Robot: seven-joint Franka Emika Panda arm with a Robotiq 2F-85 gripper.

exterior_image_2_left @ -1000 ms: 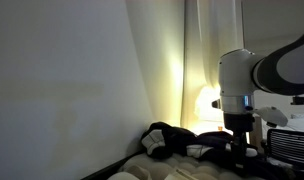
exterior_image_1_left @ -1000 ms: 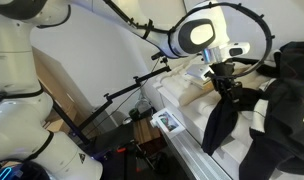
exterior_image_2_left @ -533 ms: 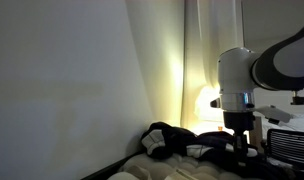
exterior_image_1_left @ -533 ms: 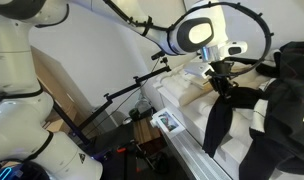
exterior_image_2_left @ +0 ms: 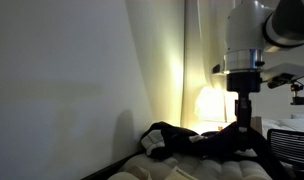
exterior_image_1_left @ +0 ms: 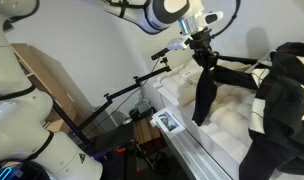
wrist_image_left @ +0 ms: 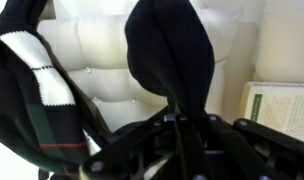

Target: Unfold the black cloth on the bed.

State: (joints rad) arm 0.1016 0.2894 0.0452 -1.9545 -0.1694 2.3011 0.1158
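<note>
My gripper (exterior_image_1_left: 202,52) is shut on a part of the black cloth (exterior_image_1_left: 205,92) and holds it up over the bed (exterior_image_1_left: 224,128); the lifted flap hangs down from the fingers. In the wrist view the gripper (wrist_image_left: 182,128) pinches a dark fold of the black cloth (wrist_image_left: 172,55) that hangs before the white quilted bed (wrist_image_left: 97,60). More of the cloth, with white and striped patches (wrist_image_left: 37,65), lies to the left there. In an exterior view the gripper (exterior_image_2_left: 240,112) stands high above the heaped black cloth (exterior_image_2_left: 177,140).
A black tripod (exterior_image_1_left: 117,100) stands beside the bed, with a wooden shelf unit (exterior_image_1_left: 52,80) behind it. A book or printed card (exterior_image_1_left: 169,122) lies at the bed's edge (wrist_image_left: 282,105). A lit lamp (exterior_image_2_left: 207,103) glows by the wall.
The gripper has shut on the cloth and risen sharply, pulling a long black flap up off the bed. The arm has swung upward in both exterior views.
</note>
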